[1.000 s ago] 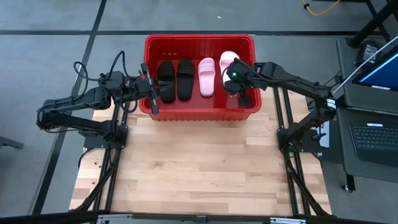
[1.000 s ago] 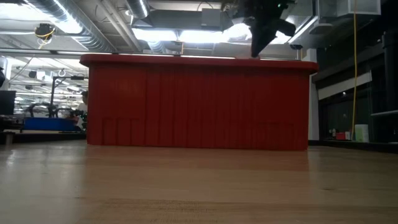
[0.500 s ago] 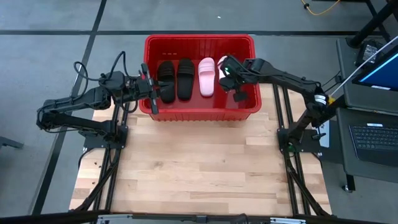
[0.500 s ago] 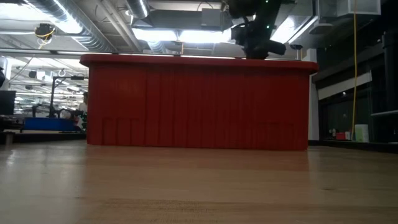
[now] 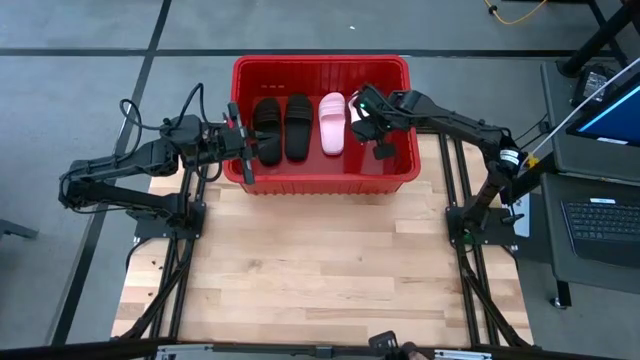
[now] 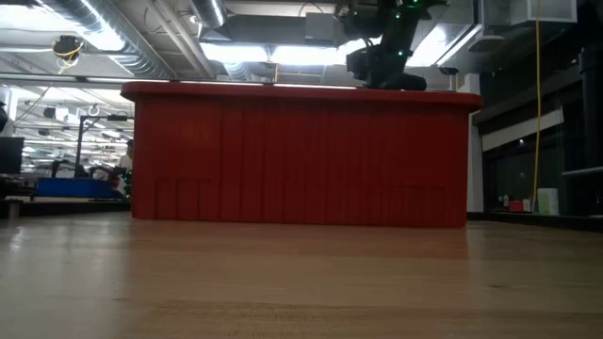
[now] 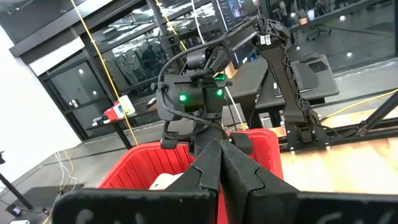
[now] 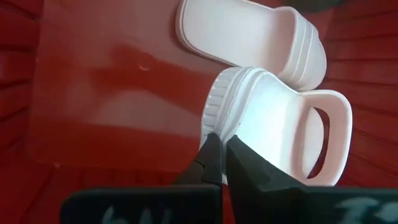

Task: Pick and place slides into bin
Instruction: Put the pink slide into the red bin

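The table [image 5: 300, 260] is a light wooden surface; the bin [image 5: 320, 70] stands at its far edge, centred between the two arms, and in the low view its ribbed front wall [image 6: 301, 160] fills the middle of the frame. Three slides lie flat, side by side, on the bin floor: two black slides [image 5: 268, 125] [image 5: 298, 125] toward the left wall and one pink slide [image 5: 333, 122] next to them. The fourth, a pink slide [image 8: 280, 124], is clamped by its sole rim in the right gripper [image 8: 219, 158] — the fingers are pressed together on the ribbed edge, and the slide hangs tilted above the red floor, just beside the pink slide [image 8: 249, 37] already lying flat. In the high view the right gripper [image 5: 372, 115] sits over the bin's right half. The left gripper [image 5: 240, 150] waits at the bin's left wall, over the rim; its fingers [image 7: 217, 171] meet with no gap and hold nothing.
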### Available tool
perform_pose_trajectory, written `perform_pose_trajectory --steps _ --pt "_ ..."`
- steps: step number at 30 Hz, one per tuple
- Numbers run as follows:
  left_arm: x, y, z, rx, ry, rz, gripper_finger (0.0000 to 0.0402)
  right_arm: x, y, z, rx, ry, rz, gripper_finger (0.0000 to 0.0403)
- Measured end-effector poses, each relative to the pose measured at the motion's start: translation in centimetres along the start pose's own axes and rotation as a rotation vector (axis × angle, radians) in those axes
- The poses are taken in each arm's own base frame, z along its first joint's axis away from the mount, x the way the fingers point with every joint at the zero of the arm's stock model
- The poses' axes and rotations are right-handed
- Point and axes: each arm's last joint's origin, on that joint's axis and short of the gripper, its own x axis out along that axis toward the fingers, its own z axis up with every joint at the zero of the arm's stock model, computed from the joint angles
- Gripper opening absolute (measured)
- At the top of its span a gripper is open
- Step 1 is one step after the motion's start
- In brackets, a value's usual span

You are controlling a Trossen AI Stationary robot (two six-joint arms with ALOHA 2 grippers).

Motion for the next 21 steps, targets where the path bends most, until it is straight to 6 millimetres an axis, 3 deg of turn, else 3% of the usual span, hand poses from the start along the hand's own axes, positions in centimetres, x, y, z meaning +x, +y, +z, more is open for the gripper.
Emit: perform_pose_trajectory --steps 15,21 --pt "0.0 0.0 0.1 -0.001 -0.008 0.003 0.0001 0.4 -1.4 -1.0 0.021 -0.063 -0.003 0.0008" --pt "0.0 0.0 0.1 -0.009 -0.007 0.003 0.0002 1.8 -1.5 -1.0 0.021 -0.036 0.028 0.0008"
